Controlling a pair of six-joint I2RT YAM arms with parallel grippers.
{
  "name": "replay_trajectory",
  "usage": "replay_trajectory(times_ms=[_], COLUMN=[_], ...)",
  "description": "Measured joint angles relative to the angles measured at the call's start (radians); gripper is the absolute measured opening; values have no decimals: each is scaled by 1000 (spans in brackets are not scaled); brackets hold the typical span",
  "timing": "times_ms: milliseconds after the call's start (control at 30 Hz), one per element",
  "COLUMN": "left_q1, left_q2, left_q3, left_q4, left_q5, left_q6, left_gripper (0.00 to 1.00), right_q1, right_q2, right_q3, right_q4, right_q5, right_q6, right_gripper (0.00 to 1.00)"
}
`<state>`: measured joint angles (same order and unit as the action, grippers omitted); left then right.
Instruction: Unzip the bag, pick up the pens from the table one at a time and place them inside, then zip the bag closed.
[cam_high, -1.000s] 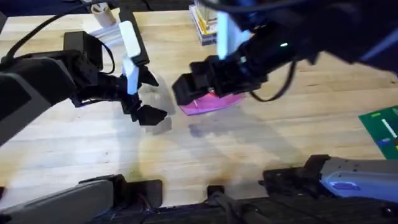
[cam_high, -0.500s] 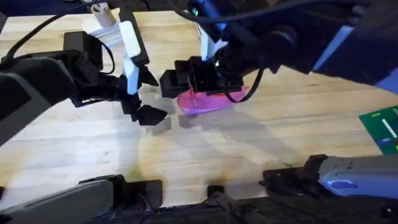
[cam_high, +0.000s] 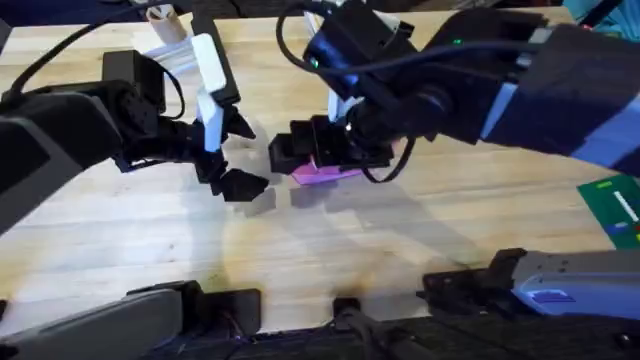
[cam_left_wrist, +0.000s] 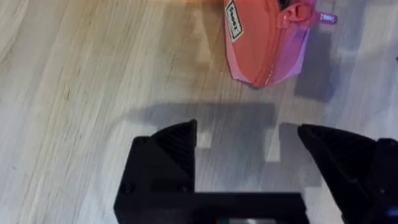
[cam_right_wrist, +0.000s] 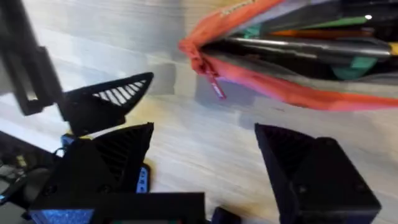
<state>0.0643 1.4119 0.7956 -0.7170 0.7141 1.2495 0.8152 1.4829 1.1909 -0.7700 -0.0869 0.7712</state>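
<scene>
The pink bag (cam_high: 330, 172) lies mid-table, mostly covered by my right arm. Its mouth gapes in the right wrist view, bag (cam_right_wrist: 267, 81), with several pens (cam_right_wrist: 292, 43) lying inside, one of them silver. The small red zipper pull (cam_right_wrist: 211, 86) hangs at the bag's near end, just beyond my right gripper (cam_right_wrist: 205, 149), which is open and holds nothing. My left gripper (cam_high: 240, 155) stands open to the left of the bag, close to it and not touching. From the left wrist the bag (cam_left_wrist: 261, 43) shows beyond the open left gripper (cam_left_wrist: 249, 143).
A stack of books (cam_high: 328, 40) sits at the table's far edge. A small round holder stands at the back left. A green board (cam_high: 615, 205) is at the right edge. Bare wooden table (cam_high: 330, 250) stretches in front of the bag.
My right arm has swung left and lowered over the bag, now covering more of it. The left arm has stayed where it was.
</scene>
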Motion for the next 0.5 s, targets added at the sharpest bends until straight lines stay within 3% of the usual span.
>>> replay_trajectory(times_ms=[500], left_q1=[0], left_q2=[0], left_q3=[0], left_q4=[0], left_q5=[0], left_q6=[0], left_gripper=[993], right_q1=[17], right_q2=[-215], right_q3=[-102], right_q4=[2], right_q5=[134], right_q6=[-74], right_gripper=[996])
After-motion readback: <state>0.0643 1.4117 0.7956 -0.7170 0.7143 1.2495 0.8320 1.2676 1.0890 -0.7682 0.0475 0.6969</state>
